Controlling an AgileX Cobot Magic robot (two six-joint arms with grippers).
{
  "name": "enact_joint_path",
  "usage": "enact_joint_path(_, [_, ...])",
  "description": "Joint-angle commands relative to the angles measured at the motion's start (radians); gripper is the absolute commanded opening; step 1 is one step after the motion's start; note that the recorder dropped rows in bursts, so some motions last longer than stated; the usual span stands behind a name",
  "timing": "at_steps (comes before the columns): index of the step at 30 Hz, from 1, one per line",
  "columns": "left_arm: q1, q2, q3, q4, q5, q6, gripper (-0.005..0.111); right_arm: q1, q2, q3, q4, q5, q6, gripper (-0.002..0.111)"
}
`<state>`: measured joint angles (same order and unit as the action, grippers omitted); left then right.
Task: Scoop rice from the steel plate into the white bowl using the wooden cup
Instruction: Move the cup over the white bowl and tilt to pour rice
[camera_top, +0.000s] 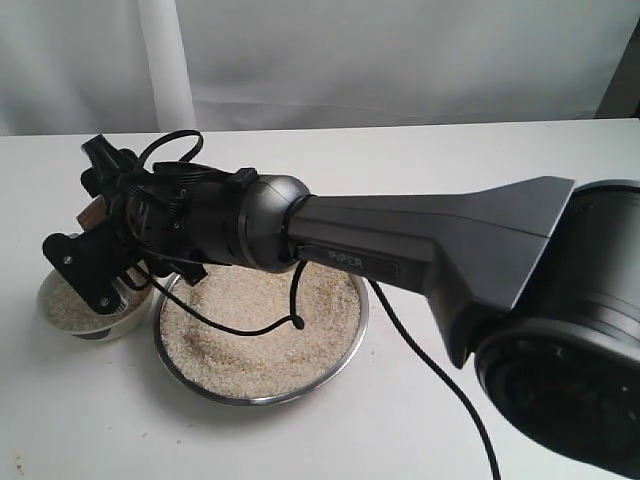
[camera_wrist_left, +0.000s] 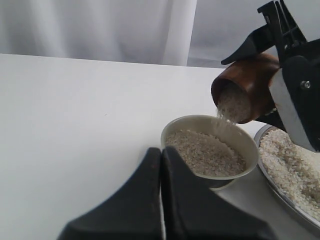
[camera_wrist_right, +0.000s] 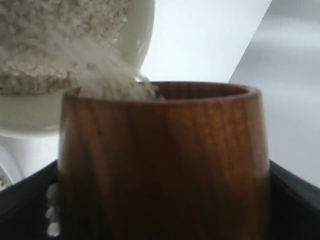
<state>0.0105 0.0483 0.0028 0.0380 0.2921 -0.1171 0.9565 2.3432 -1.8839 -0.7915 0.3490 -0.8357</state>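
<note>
While wide, tool (camera_wrist_left: 256, 86) around wooden cup (camera_wrist_right: 162, 160).

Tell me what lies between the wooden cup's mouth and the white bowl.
Only a thin stream of rice, pouring from the tipped wooden cup into the white bowl. The left wrist view shows it best.

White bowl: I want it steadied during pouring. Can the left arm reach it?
Probably yes: bare table lies between its shut fingers and the white bowl; the pouring wooden cup hangs above it.

White tabletop (camera_top: 450, 150), pale draped curtain (camera_top: 400, 50) behind, soft even light
</note>
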Motion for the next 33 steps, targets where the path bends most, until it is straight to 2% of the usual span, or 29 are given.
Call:
enact_joint_path(1, [0.001,0.001,-0.003,-0.005,-0.007,-0.004,0.000,0.001,-0.009,-0.009,-0.043,-0.004,-0.013,0.000])
enact_joint_path(23, [0.001,0.001,-0.003,-0.005,-0.007,-0.004,0.000,0.023,-0.009,-0.009,-0.317,0.005,-0.013,0.000])
enact_joint_path(27, [0.001,0.001,-0.003,-0.005,-0.007,-0.004,0.000,0.038,-0.009,-0.009,-0.413,0.008,-0.010,0.000])
enact_joint_path(33, [0.001,0.001,-0.003,-0.005,-0.007,-0.007,0.000,0.051,-0.009,-0.009,-0.420,0.008,-0.006,0.000])
